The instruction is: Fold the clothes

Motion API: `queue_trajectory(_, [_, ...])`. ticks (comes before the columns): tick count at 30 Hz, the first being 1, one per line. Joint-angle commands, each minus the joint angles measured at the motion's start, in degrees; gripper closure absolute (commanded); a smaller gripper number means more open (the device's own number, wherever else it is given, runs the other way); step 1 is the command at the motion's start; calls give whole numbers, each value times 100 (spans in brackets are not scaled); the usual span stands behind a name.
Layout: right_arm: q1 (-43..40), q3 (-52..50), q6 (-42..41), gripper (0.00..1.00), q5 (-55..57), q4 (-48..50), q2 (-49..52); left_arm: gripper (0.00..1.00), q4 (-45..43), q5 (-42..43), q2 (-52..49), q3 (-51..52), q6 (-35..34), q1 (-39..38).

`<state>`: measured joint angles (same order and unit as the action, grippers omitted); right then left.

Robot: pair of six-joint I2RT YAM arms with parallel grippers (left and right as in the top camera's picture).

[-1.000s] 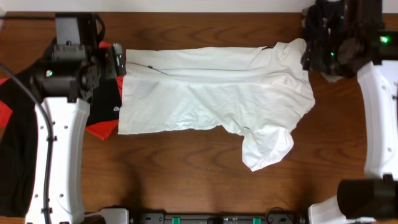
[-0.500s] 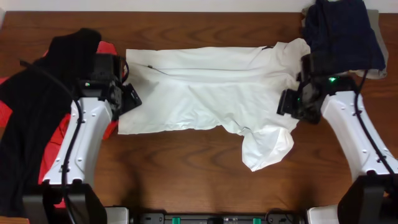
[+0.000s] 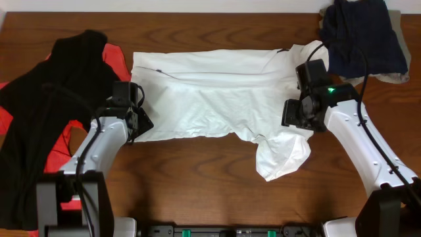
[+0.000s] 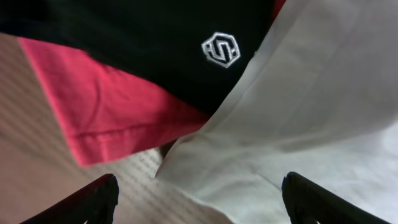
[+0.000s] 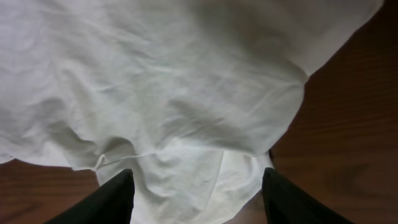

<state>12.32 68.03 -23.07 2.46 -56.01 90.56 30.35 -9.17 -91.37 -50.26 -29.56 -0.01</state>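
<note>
A white T-shirt (image 3: 217, 92) lies spread across the middle of the table, no lettering showing, one sleeve hanging toward the front right. My left gripper (image 3: 135, 125) is open over its lower left corner (image 4: 205, 168), next to the black shirt with a small white logo (image 4: 221, 48) and the orange-red shirt (image 4: 106, 118). My right gripper (image 3: 299, 122) is open above the white shirt's right sleeve area (image 5: 186, 124). The black shirt (image 3: 46, 105) lies over the orange-red shirt (image 3: 117, 56) at the left.
A dark navy garment (image 3: 362, 36) sits heaped at the back right corner on something grey. Bare wood table (image 3: 197, 178) runs along the front edge.
Both arms have swung in from the back corners and down toward the white shirt. The left now hovers at its lower left corner, the right over its right side.
</note>
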Motion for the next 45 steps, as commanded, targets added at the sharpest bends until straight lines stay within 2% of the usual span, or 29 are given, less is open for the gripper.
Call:
queue_trajectory(1, [42, -33, -92, 36, 140, -15, -153, 14, -52, -22, -238, 28, 212, 33])
queue_trajectory(13, [42, -33, -94, 37, 140, -59, -153, 16, -72, 575, -789, 28, 321, 33])
queue_trajectory(16, [42, -33, -92, 38, 140, -87, -153, 21, -72, 570, -848, 28, 341, 33])
queue_trajectory(17, [46, -33, -94, 38, 140, -111, -153, 24, -72, 573, -857, 28, 339, 33])
queue_trajectory(21, [50, -33, -98, 38, 138, -186, -153, 53, -39, 579, -861, 28, 337, 31])
queue_trajectory(25, [50, -33, -120, 39, 109, -232, -153, 67, 109, 577, -861, 26, 341, 33])
queue_trajectory(30, [50, -33, -131, 40, -271, -326, -153, 92, 564, 575, -813, -214, 461, 33])
queue_trajectory(36, [120, -33, -131, 41, -723, -588, -153, 94, 1237, 575, -525, -870, 841, 31])
queue_trajectory(45, [361, -35, -133, 40, -1047, -831, -151, 94, 1401, 579, -22, -1198, 942, 31])
